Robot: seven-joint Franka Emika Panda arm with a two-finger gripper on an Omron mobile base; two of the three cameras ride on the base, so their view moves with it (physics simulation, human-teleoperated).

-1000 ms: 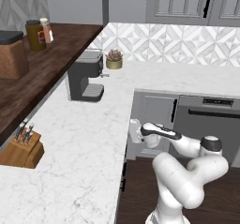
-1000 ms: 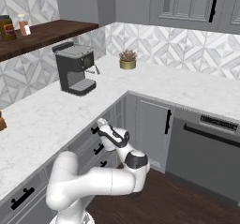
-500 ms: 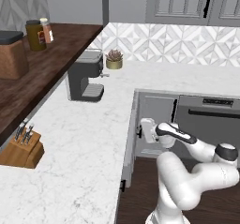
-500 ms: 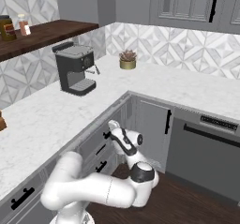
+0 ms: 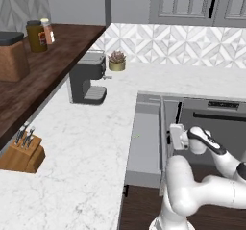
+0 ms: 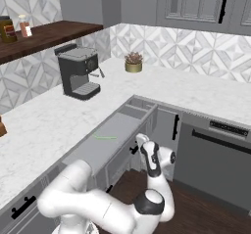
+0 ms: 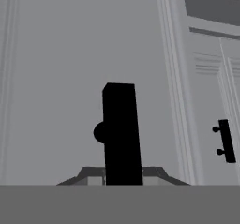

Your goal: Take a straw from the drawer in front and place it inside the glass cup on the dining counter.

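At the drawer (image 6: 105,142) front, gripper (image 6: 141,141) clamped on the black handle (image 7: 122,134), likely to pull it out. Drawer stands open under the marble table (image 6: 54,115); straw (image 6: 105,138) lies flat inside, behind the front, near the coffee machine (image 6: 77,76) side.

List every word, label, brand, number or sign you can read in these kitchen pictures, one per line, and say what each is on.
None can be read.
The small bottle on the dark wooden shelf has a label: too small and blurred to read.
The brown jar beside it has a yellowish label: no legible text.
The coffee machine shows no readable brand.
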